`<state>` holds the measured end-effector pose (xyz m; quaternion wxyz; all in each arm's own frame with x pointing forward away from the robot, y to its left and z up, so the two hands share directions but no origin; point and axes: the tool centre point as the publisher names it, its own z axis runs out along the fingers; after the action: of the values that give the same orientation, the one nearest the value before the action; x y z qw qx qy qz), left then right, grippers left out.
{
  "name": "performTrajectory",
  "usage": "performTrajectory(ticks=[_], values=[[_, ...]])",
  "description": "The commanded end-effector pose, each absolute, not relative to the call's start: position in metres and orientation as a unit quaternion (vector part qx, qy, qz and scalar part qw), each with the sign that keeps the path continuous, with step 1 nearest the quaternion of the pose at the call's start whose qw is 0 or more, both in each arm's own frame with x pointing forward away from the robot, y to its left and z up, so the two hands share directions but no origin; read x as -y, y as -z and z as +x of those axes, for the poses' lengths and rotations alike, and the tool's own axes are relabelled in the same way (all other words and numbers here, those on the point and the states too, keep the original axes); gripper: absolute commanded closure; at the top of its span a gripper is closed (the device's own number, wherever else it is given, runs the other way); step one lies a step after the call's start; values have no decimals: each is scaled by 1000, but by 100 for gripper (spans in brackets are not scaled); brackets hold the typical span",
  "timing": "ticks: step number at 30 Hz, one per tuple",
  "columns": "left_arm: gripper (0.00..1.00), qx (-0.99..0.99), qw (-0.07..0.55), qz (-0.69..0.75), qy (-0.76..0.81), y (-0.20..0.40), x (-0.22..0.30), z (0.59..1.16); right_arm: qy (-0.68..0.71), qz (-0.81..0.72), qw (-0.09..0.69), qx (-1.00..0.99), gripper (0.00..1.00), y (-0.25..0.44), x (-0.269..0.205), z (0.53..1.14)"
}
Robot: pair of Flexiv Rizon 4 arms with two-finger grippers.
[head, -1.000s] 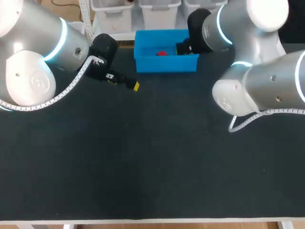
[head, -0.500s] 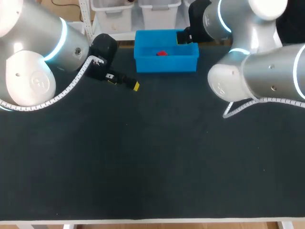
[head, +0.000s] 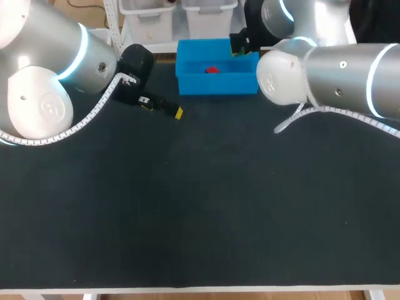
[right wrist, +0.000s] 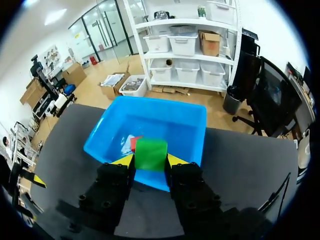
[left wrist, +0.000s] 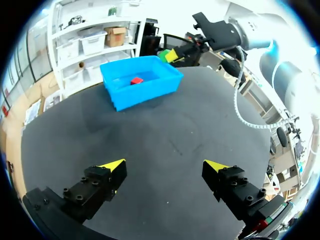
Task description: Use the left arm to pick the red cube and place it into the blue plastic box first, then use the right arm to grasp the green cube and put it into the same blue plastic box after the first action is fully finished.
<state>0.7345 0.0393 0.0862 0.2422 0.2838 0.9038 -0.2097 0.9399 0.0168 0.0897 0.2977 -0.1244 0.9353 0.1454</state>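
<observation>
The blue plastic box [head: 217, 84] stands at the table's far edge, with the red cube [head: 212, 70] lying inside it. My right gripper [head: 240, 45] hangs over the box's far right corner, shut on the green cube [right wrist: 151, 154]; in the right wrist view the box [right wrist: 197, 132] and the red cube [right wrist: 135, 143] lie below and ahead of it. The left wrist view shows the green cube [left wrist: 163, 54] held above the box [left wrist: 145, 92]. My left gripper [head: 164, 107] hovers well above the table, left of the box, open and holding nothing [left wrist: 165, 167].
The black tabletop [head: 200, 206] stretches wide in front of the box. My right arm's bulky elbow [head: 325, 75] hangs over the table's right rear. My left arm's body [head: 50, 81] fills the left rear corner.
The right gripper, still holding the green cube, has shifted from over the box's right side toward its far right corner, and the arm's elbow swung left. The left arm stayed put.
</observation>
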Motion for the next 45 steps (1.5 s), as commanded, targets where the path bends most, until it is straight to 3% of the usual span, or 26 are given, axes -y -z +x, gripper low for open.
performTrajectory(ticks=[1,3,19,36,45], values=[[0,-902,244,286,214,-85,-42,734,-140,-126,271,-944,64,-82,-21,952],[0,-902,244,286,214,-85,-42,734,-139,-126,270,-944,0,-81,-21,952],[0,-902,244,286,214,-85,-42,734,-186,-110,283,-934,0,-108,-14,923],[0,-902,244,286,214,-85,-42,734,-195,-107,291,-930,0,-131,24,863],[0,-902,244,286,214,-85,-42,734,-221,-136,250,-933,0,-129,34,830]])
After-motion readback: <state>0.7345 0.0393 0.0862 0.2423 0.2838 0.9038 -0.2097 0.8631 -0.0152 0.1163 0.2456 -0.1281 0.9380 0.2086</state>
